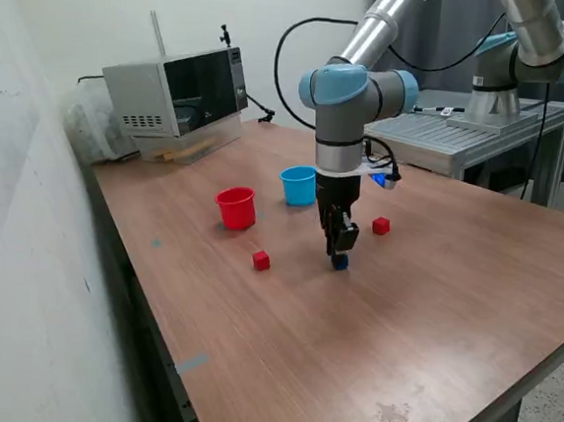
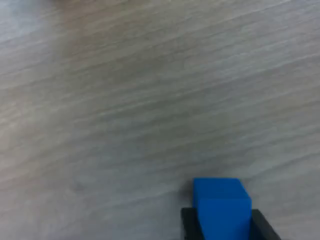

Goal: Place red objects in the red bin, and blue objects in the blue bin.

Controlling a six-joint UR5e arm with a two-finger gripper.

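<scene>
Nearest to us, in the wrist view, our black two-finger hand (image 2: 222, 227) sat with its jaws on either side of a small dark blue cube (image 2: 221, 205), one dark finger (image 2: 189, 225) flush against each flank, so we judged the hand clenched on that cube. In the exterior view the hand (image 1: 340, 248) pointed straight down with the cube (image 1: 340, 262) at its tips, at or barely above the brown wood-grain counter (image 1: 430, 323); we could not tell whether it had cleared the surface. The move we judged to come next turned on one relation: the small round light-blue plastic cup (image 1: 298, 186) lay farther back on the counter and toward the exterior view's left of the hand, with bare wood between them. The small round red plastic cup (image 1: 236, 208) stood just beside it, farther to the exterior view's left, so a drift that way risked the wrong rim. One small red cube (image 1: 261, 260) lay well to the left, another (image 1: 380, 226) near on the right, both off that line. We saw only one blue cube.
</scene>
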